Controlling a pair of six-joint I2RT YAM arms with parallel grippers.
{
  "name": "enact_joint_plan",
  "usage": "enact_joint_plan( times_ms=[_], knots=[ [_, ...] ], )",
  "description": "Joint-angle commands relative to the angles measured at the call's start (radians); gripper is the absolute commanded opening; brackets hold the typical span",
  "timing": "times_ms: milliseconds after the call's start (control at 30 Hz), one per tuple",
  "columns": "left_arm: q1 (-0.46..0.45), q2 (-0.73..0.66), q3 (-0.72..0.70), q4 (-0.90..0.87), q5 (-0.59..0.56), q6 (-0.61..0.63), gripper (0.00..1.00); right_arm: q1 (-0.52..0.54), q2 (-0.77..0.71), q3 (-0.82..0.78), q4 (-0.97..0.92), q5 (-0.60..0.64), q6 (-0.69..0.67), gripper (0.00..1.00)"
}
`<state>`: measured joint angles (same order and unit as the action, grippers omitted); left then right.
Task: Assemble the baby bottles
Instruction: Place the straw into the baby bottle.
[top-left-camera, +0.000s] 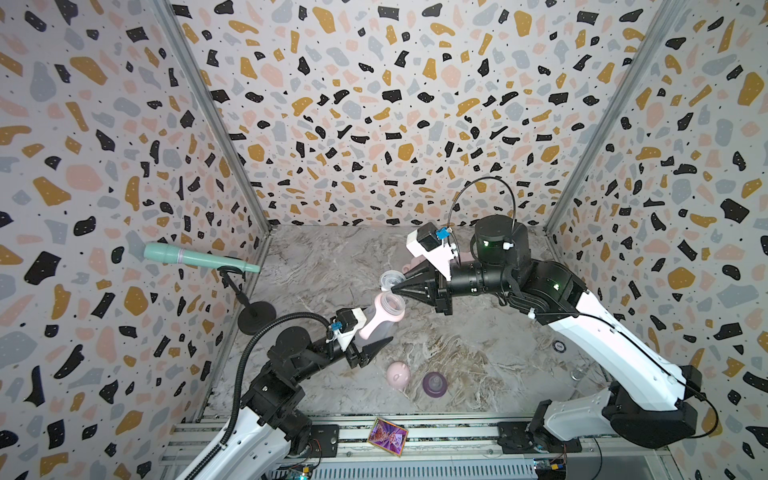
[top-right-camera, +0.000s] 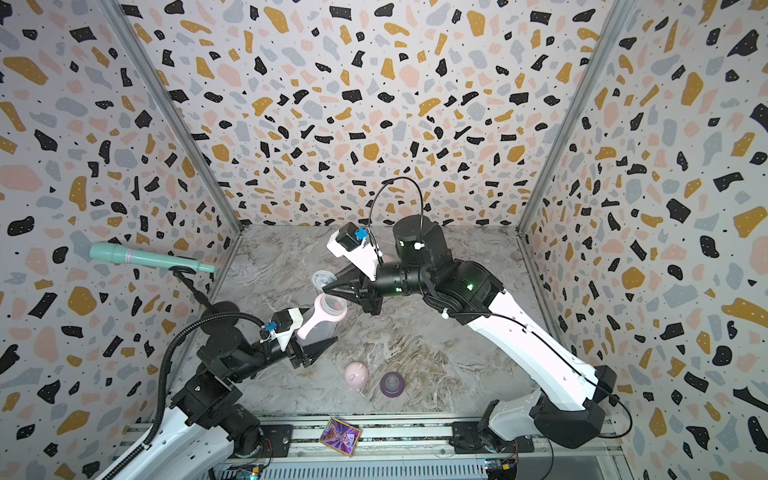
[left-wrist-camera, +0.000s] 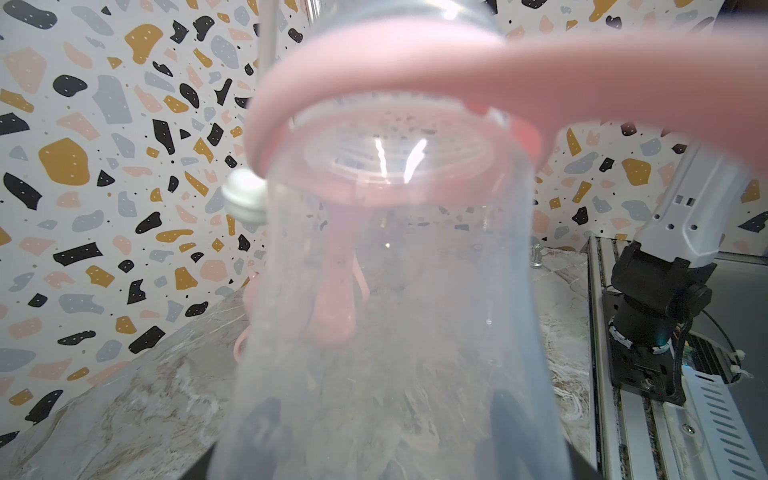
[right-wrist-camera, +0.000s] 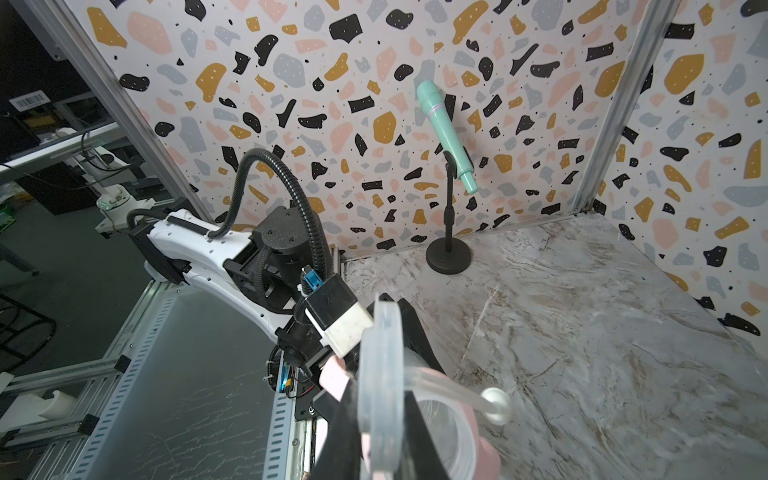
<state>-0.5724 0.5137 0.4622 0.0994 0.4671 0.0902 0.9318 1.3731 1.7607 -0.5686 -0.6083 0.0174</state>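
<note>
My left gripper (top-left-camera: 380, 332) is shut on the body of a clear baby bottle (top-left-camera: 384, 311) that wears a pink two-handled collar (left-wrist-camera: 374, 95). The bottle is tilted, with its open mouth toward the right arm. My right gripper (top-left-camera: 395, 286) is shut on the edge of a clear disc (right-wrist-camera: 380, 382) with a straw ending in a small ball (right-wrist-camera: 496, 405). The disc hangs just above the bottle's mouth (right-wrist-camera: 440, 436). A pink eared dome cap (top-left-camera: 397, 374) and a purple teat ring (top-left-camera: 434, 383) lie loose on the table in front of the left gripper, in both top views.
More pink parts (top-left-camera: 411, 262) lie behind the right gripper, mostly hidden. A teal microphone (top-left-camera: 199, 257) on a black stand (top-left-camera: 255, 318) is at the left wall. A colourful card (top-left-camera: 387, 436) lies on the front rail. Patterned walls enclose the marble table (top-left-camera: 478, 365).
</note>
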Motion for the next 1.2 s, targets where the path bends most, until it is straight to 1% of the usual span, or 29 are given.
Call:
enact_joint_plan(
  times_ms=[0, 567, 967, 1167],
  knots=[
    [0.005, -0.005, -0.006, 0.078, 0.008, 0.006, 0.27, 0.005, -0.03, 0.055, 0.016, -0.025, 0.001, 0.0],
    [0.005, -0.006, 0.003, 0.065, 0.008, 0.006, 0.28, 0.005, -0.033, 0.075, 0.055, -0.06, 0.016, 0.0],
    [0.005, 0.001, 0.01, 0.07, -0.008, 0.008, 0.28, 0.016, -0.03, 0.016, 0.122, -0.102, 0.06, 0.0],
    [0.005, -0.003, 0.009, 0.11, -0.013, 0.001, 0.29, 0.018, -0.037, -0.037, 0.167, -0.14, 0.103, 0.0]
  ],
)
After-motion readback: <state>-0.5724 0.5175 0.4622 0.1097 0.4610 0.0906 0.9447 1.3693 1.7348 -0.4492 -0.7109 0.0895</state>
